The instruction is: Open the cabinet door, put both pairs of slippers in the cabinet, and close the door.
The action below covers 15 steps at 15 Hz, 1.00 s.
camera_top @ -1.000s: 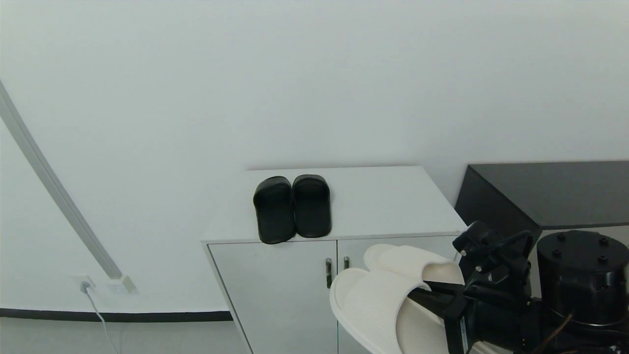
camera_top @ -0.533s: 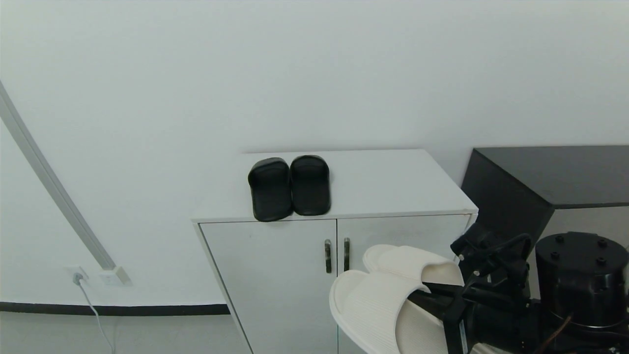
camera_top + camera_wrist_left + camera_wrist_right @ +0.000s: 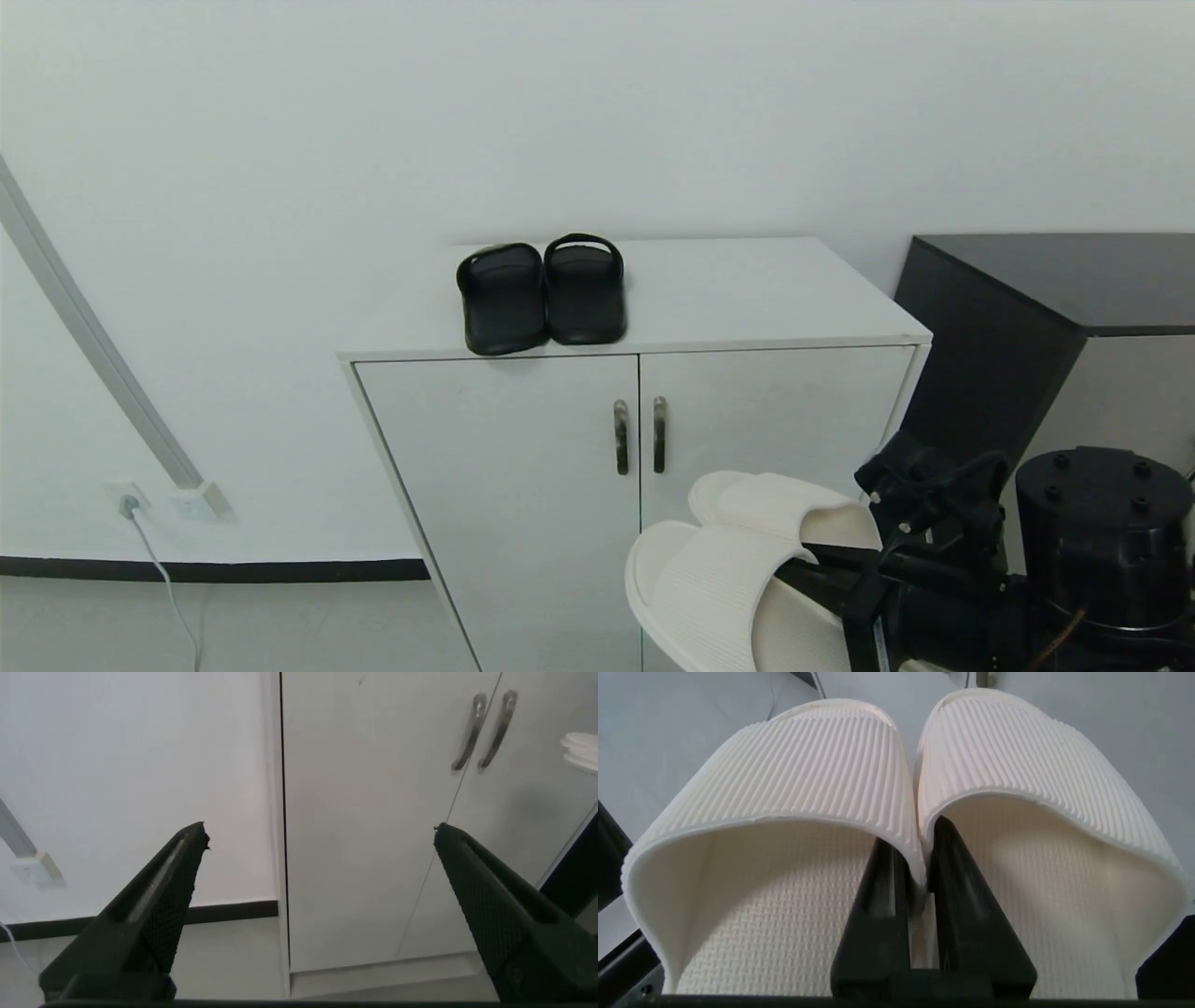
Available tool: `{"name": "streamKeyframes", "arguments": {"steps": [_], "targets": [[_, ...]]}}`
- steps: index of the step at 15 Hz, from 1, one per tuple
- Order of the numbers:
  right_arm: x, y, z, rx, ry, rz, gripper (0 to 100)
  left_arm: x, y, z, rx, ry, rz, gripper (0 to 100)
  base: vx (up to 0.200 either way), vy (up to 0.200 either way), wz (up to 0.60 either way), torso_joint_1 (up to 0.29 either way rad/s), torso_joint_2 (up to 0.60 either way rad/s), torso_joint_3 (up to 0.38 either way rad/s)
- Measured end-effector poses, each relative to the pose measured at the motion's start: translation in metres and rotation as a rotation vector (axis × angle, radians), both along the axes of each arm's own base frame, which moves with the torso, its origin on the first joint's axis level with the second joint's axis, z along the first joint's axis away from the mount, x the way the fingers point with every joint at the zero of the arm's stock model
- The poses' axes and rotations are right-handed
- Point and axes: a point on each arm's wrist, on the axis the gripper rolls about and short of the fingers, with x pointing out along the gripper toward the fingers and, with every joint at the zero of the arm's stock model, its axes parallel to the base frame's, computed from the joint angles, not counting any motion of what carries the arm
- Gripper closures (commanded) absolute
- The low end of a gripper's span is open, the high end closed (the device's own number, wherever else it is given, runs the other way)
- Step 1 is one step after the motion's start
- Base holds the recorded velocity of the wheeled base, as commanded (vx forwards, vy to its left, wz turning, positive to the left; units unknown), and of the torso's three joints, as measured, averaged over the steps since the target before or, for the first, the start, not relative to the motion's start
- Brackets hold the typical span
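Slippers (image 3: 724, 574), white, hang in right jaws before cabinet (image 3: 504, 467).

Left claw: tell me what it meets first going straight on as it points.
Probably the closed left cabinet door, which the open left claw faces; depth is unclear.

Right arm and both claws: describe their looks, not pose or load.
The right arm is matte black: a boxy wrist block with a white label strip, thin black cables looping above, and a fat cylindrical joint capped with bolts. The left claw has two black wedge-shaped fingers with stippled inner faces. The right claw has two narrow, smooth black fingers.
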Motion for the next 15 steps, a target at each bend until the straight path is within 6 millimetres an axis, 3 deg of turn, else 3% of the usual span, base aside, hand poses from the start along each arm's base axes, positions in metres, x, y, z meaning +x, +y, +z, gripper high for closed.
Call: {"name": "streamKeyframes", "arguments": {"steps": [9, 15], "targets": [[-0.0046, 0.0017, -0.0014, -0.008, -0.005, 0.025, 100, 0.0, -0.0002, -0.0001, 0.01, 0.0, -0.009, 0, 0.0, 0.0, 0.0, -0.135, 0.48, 0.335], [-0.0073, 0.0048, -0.0064, -0.02, 0.006, 0.043, 100, 0.0, -0.0003, 0.0001, -0.024, 0.005, -0.011, 0, 0.0, 0.0, 0.0, -0.057, 0.43, 0.361]]}}
